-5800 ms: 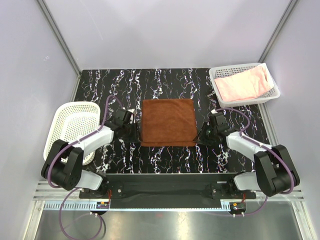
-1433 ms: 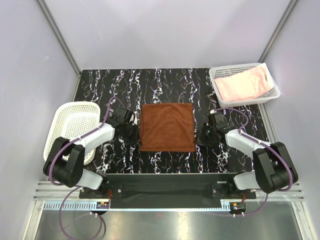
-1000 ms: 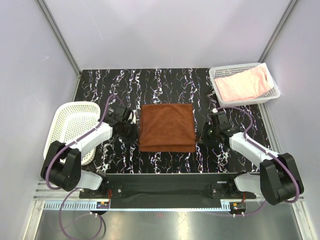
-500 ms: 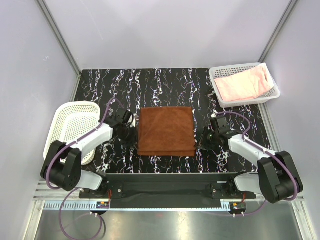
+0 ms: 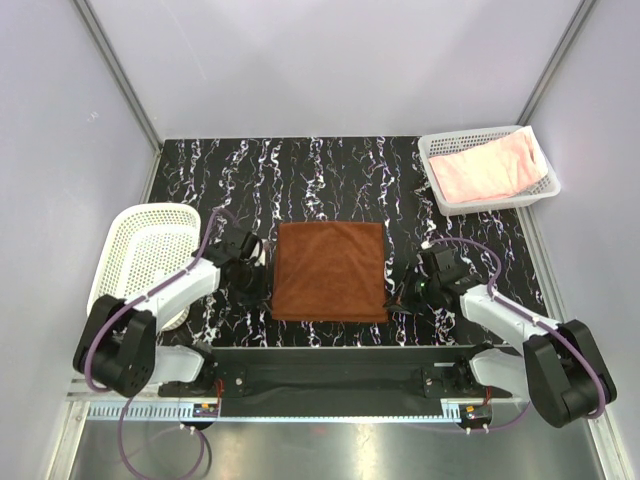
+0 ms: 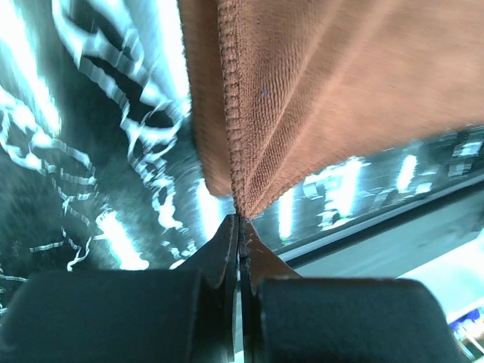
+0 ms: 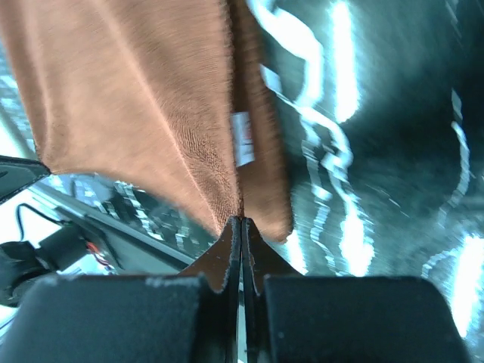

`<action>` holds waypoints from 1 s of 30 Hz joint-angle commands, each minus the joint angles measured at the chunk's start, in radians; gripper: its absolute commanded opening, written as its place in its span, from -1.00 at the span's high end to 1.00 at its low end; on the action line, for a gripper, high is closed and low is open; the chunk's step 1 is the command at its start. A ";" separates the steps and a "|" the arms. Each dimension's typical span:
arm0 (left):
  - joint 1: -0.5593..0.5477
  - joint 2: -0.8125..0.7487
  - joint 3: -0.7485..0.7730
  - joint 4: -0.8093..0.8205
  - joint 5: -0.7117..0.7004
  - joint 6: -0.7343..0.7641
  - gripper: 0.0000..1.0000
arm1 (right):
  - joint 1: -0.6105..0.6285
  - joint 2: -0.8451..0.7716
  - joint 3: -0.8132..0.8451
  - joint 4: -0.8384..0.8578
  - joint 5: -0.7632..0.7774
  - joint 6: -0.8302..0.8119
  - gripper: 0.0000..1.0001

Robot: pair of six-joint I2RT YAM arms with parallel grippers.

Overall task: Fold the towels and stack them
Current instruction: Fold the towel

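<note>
Nearest, the two arms reach in from their bases toward the rust-brown towel (image 5: 330,270), one to each side of it. The left arm (image 5: 180,288) comes to the towel's near-left corner. In the left wrist view its jaws are pressed together with the tip of that corner of the rust-brown towel (image 6: 340,76) pinched between them, the stitched hem running straight up from the pinch. The right arm (image 5: 500,305) comes to the near-right corner. In the right wrist view its jaws are likewise closed flat on the corner of the rust-brown towel (image 7: 136,98), and a small white label (image 7: 242,140) sits on the cloth's edge just above the pinch. In both wrist views a second strip of the same cloth shows beside the held edge.

The towel itself lies spread as a near-square on the black marbled worktop (image 5: 300,170).

Left of the towel, past the left arm, a white mesh basket (image 5: 140,250) overhangs the worktop's left edge. Beyond the towel and well to its right, a second white mesh basket (image 5: 470,133) sits at the far-right corner with a pale pink towel (image 5: 490,168) lying in it.
</note>
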 commanded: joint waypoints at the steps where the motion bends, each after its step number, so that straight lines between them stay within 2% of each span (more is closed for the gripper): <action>1: 0.001 0.011 -0.013 0.024 -0.024 -0.011 1.00 | 0.010 0.001 -0.024 0.043 0.009 0.022 1.00; 5: 0.001 0.014 -0.016 0.018 -0.028 -0.011 1.00 | 0.010 0.002 -0.044 0.020 0.076 0.006 1.00; 12: -0.034 0.052 -0.005 -0.013 -0.078 -0.014 1.00 | 0.010 -0.015 -0.059 0.017 0.075 0.000 1.00; 18: -0.066 0.063 0.005 -0.031 -0.125 -0.029 1.00 | 0.009 -0.036 -0.108 0.089 -0.022 0.042 1.00; 22: -0.065 0.005 0.074 -0.060 -0.111 -0.043 1.00 | 0.009 -0.117 -0.078 0.080 -0.075 0.079 1.00; 25: -0.065 -0.041 0.168 -0.114 -0.102 -0.069 1.00 | 0.011 -0.156 0.007 -0.006 -0.082 0.063 1.00; 27: -0.068 -0.095 0.153 -0.131 -0.136 -0.085 1.00 | 0.025 -0.182 -0.016 0.008 -0.114 0.094 1.00; 30: -0.065 -0.087 0.057 -0.095 -0.121 -0.088 1.00 | 0.045 -0.223 -0.126 0.058 -0.092 0.149 1.00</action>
